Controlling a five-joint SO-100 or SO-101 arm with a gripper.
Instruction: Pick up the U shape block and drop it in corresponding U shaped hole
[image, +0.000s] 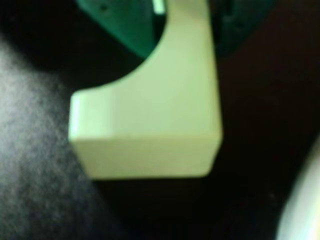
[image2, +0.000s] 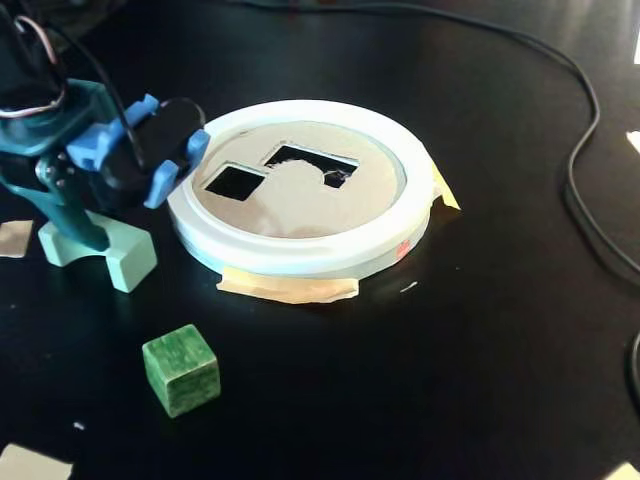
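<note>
The black counter (image2: 480, 350) carries a white-rimmed tan disc (image2: 300, 215) with the U shaped hole (image2: 300, 160). Left of it in the fixed view, the pincer (image2: 85, 238) pinches the U shape block (image2: 125, 262), which rests on the counter. A green cube (image2: 181, 369) sits nearer.

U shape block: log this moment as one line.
gripper: shut on U shape block | block: on table, left of disc in fixed view | U shaped hole: empty
</note>
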